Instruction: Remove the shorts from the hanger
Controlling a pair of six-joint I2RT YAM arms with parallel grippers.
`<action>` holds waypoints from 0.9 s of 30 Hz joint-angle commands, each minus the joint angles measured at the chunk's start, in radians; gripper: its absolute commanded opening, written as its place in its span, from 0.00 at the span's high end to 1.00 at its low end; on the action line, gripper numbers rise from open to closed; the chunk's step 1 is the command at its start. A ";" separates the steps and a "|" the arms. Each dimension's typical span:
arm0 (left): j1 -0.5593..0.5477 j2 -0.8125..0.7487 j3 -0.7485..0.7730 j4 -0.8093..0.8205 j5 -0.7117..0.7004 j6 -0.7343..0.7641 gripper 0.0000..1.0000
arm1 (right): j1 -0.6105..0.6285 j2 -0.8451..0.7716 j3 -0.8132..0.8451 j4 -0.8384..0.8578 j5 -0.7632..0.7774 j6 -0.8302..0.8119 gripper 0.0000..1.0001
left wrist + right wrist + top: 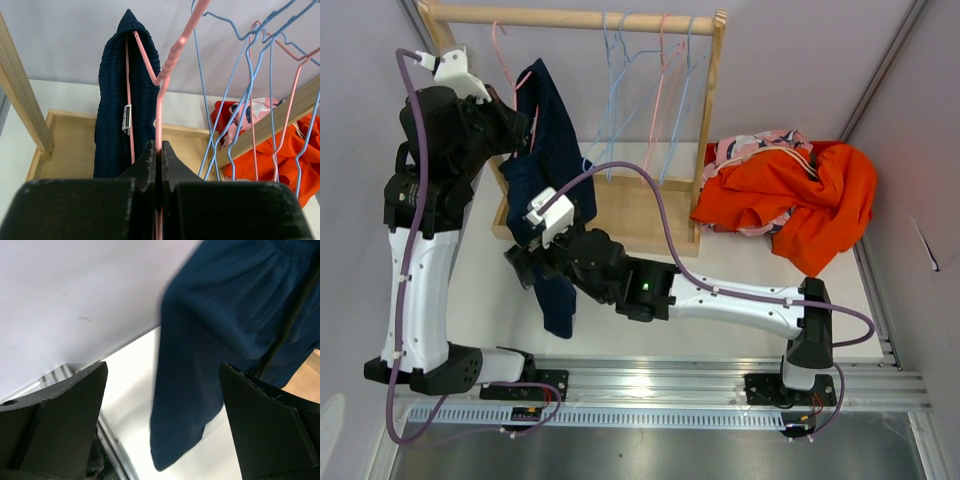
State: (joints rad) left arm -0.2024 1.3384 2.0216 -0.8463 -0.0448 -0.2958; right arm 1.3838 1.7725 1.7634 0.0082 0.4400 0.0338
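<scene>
The plain navy shorts (552,160) hang on a pink hanger (502,52) at the left end of the wooden rack. My left gripper (523,128) is shut on the pink hanger's wire (161,100), just below its twisted neck, with the navy shorts (114,115) draped behind it. My right gripper (520,266) is open at the lower leg of the navy shorts (215,335); the cloth hangs between its spread fingers (162,371) and touches neither. The bright orange shorts (812,195) and the pink printed shorts (758,146) lie in a heap at the right. The olive and floral pairs are out of view.
The wooden rack's rod (580,17) carries several empty blue and pink wire hangers (655,90). Its wooden base tray (635,212) stands behind my right arm. The rack's right post (710,110) stands beside the heap. A metal rail (670,385) runs along the near edge.
</scene>
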 commanded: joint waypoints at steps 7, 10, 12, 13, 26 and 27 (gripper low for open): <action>0.000 -0.137 -0.043 0.130 0.028 0.003 1.00 | -0.060 0.108 0.021 0.200 0.040 0.031 0.67; 0.001 -0.157 -0.064 0.130 0.026 0.001 1.00 | -0.052 0.136 0.004 0.208 0.029 0.046 1.00; 0.001 -0.166 -0.084 0.138 0.019 0.004 1.00 | -0.019 0.124 -0.047 0.225 0.035 0.052 1.00; 0.001 -0.173 -0.090 0.141 0.011 0.010 1.00 | -0.003 0.113 -0.068 0.237 0.042 0.055 1.00; 0.003 -0.084 0.014 0.130 -0.208 0.116 1.00 | 0.377 -0.160 -0.528 0.158 0.338 0.258 1.00; 0.003 -0.088 0.008 0.131 -0.205 0.115 1.00 | 0.376 -0.166 -0.536 0.162 0.345 0.270 1.00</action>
State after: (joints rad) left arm -0.2043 1.2503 1.9732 -0.9554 -0.1566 -0.2340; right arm 1.7351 1.6547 1.2736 0.2379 0.7452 0.1871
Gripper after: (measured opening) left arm 0.025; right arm 0.042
